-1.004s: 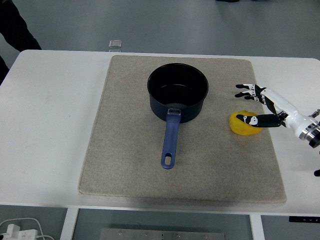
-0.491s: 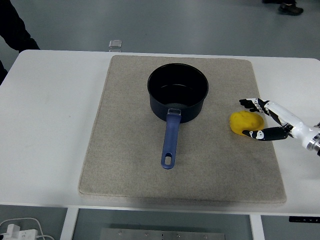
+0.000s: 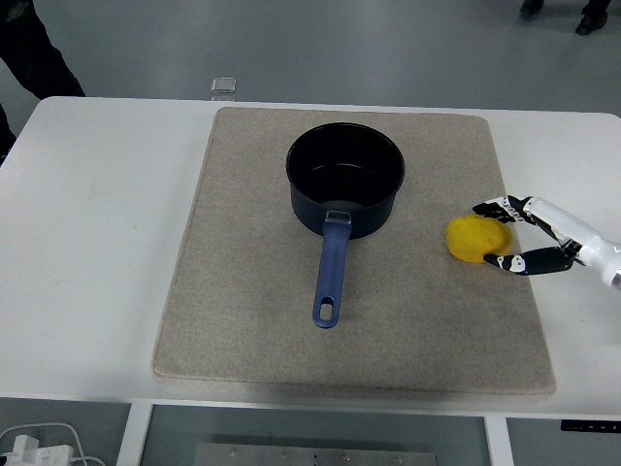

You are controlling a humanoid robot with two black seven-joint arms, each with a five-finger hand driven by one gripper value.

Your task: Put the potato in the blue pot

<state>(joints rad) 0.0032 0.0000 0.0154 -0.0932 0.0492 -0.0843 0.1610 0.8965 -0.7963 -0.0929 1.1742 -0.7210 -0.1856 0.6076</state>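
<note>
While flanking potato (image 3: 473,238), right hand (image 3: 519,236) open, pot (image 3: 344,190) apart

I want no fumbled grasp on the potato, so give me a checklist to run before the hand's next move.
1. Potato within reach, lying on the mat right of the pot: ok.
2. Right hand placed around it, fingers on the far and near sides: ok.
3. Fingers closed firmly on the potato: not ok, they only bracket it.
4. Blue pot upright, mouth open, nothing inside: ok.
5. Path from potato to pot free of other things: ok.
6. Pot handle pointing at the near edge, away from the potato's route: ok.
</note>
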